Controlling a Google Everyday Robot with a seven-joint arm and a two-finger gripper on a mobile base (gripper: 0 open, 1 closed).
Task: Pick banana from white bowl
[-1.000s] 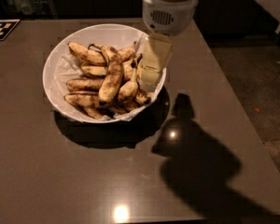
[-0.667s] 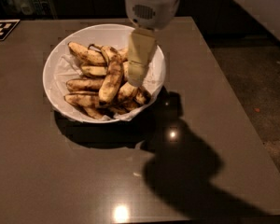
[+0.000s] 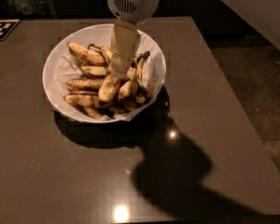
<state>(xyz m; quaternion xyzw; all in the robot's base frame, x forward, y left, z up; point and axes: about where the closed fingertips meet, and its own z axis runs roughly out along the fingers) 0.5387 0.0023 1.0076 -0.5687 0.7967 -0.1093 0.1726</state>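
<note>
Gripper [image 3: 119, 72] hangs at a tilt into the white bowl [image 3: 96, 28]. It's a flat, pale cream slab under a round white housing with a vent grille, and its tip is right at the fruit pile near the middle. Honestly can't tell from this angle whether it's open or closed, or whether it's got hold of anything.

The bowl is wide, round and glossy with sloping sides. It sits on a dark brown, shiny table [image 3: 214, 101] that mirrors a couple of lights. Looks like crumpled white paper [image 3: 65, 69] lines it, though I'm not sure.

The banana [image 3: 109, 88] lies just below the gripper tip, toward the near side of the pile. It's long, gently curved and yellow with heavy brown blotches. Its long axis runs from the near rim away and a bit to the right. Shorter bananas [image 3: 86, 55] fan out on the left side of the bowl.
</note>
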